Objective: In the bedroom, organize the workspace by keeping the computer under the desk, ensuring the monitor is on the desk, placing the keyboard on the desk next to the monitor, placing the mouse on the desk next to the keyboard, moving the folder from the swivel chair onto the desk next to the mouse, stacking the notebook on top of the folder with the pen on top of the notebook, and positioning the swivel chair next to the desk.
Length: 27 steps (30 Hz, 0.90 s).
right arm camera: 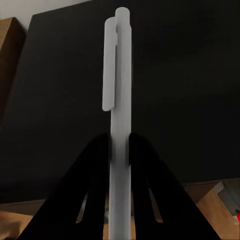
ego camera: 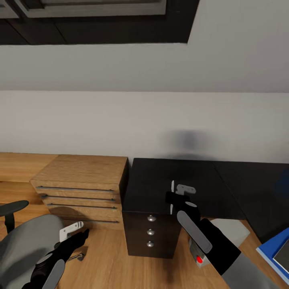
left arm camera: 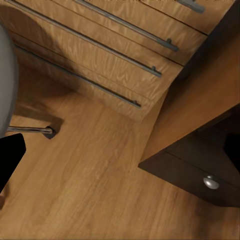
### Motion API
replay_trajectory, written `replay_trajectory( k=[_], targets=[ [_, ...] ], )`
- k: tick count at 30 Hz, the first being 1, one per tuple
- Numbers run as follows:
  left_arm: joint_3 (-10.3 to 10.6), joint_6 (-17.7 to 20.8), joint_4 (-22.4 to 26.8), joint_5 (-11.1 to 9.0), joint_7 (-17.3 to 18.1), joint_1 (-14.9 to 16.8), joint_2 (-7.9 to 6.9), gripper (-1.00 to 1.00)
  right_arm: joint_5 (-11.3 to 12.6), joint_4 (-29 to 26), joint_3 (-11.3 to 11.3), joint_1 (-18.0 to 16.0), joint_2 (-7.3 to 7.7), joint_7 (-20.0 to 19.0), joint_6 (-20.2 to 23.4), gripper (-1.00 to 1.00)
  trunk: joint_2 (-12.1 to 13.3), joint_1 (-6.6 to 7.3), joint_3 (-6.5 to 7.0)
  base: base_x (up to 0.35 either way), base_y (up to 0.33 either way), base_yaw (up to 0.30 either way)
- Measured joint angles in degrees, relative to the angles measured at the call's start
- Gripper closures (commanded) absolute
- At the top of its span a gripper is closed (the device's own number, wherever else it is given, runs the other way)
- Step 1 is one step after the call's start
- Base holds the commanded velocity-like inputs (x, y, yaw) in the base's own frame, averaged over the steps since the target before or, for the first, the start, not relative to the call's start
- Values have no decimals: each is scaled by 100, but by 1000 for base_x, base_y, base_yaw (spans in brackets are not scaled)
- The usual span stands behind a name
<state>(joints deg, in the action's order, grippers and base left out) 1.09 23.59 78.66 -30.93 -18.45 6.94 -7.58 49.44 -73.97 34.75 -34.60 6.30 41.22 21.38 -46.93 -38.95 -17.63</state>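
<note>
One pen [right arm camera: 117, 100] clamped upright in your right jaws [right arm camera: 119, 142], carried over the black table [ego camera: 160, 184], ready for stacking. Folder [ego camera: 275, 251] sits at far right. Left jaws [ego camera: 74, 233]: cannot tell, low beside the chair [ego camera: 24, 245].

pen [right arm camera: 119, 100] – pinched between black fingers [right arm camera: 95, 165] | above the desk [right arm camera: 190, 90]
</note>
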Motion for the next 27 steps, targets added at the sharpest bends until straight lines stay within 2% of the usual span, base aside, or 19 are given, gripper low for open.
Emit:
replay_trajectory(
  k=[4, 5, 10, 17, 27],
  targets=[
    [6, 1, -3, -4, 0, 0, 3, -100, 32, -17, -6, 1, 2, 0, 1, 100, 82, 45, 37, 0, 0, -20],
    [-24, -1, -41, -31, -3, -2, -18, -100, 42, -45, -9, -1, 6, 165, -5, 100, 82, 45, 37, 0, 0, -112],
    [-22, -1, -110, -22, -2, 1, -12, -100, 47, -56, -7, 1, 7, 330, -11, 100, 82, 45, 37, -1, 0, -158],
    [-22, -2, -123, -20, -3, -3, -7, -100, 47, -57, 0, 3, -8, 358, -13, 100, 82, 43, 37, -108, 0, -31],
    [-22, -2, -151, -20, -3, -3, -8, -100, 40, -52, -8, 1, -3, 362, -16, 100, 82, 45, 37, -11, 0, -5]
  ],
)
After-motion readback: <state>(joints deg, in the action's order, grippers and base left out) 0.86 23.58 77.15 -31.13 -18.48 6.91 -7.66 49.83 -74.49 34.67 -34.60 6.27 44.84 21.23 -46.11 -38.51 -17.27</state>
